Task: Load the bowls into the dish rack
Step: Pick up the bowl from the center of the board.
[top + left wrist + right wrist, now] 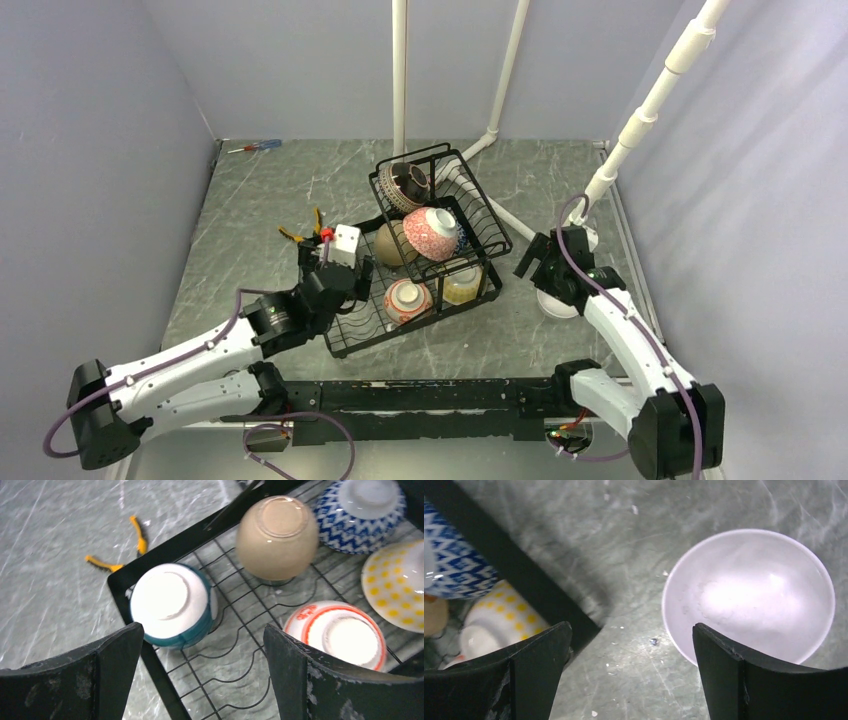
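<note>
The only bowl I can see outside the rack, a plain white round ceramic bowl (749,597), stands mouth up on the grey marbled counter (634,545), near the right-hand edge of the large black wire dish rack (504,565) but not touching it. The right pincer (630,629) hangs above it, jaws spread with nothing between them, and the bowl lies under the right-hand finger rather than midway between the 2. Coming straight down from here would likely land that finger inside the bowl or on its rim, tipping it or skidding it across the smooth counter. A pinch on the thin glazed wall may also slip once the bowl is lifted. The lower tray looks crowded. An upturned round yellow-dotted ceramic bowl (494,625) sits just inside the rim nearest the white one, so a low carry could knock it or catch the rim. The left pincer (202,629), spread and holding nothing, hovers over bare wires between an upturned teal ceramic bowl with a white foot (172,605) at the rack's corner and an upturned red-ringed white ceramic bowl (340,632). A careless move there could nudge the teal one over the edge
</note>
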